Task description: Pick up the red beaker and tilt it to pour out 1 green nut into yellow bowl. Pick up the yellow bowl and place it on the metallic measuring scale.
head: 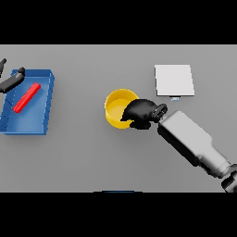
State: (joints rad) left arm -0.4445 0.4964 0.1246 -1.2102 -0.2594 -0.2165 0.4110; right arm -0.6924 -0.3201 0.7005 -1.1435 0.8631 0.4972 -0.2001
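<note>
My right hand (140, 112) is at the right rim of the yellow bowl (116, 109), fingers curled over the edge and into the bowl — I judge it a grip on the rim, though the contact itself is hidden under my own fingers. The bowl sits on the grey table (92, 157), near the middle. The scale (174, 80), a pale square plate, lies to the far right of the bowl, apart from it. So the step in hand is the second one: taking the bowl to carry it over. I cannot see a nut inside the bowl. My left hand (10, 81) shows at the far left edge, over the corner of the blue tray (46, 99), which holds a red stick-like thing (27, 97); whether its fingers are open I cannot tell. Next I need to lift the bowl level, carry it right and farther away — and set it squarely on the scale's plate.
</note>
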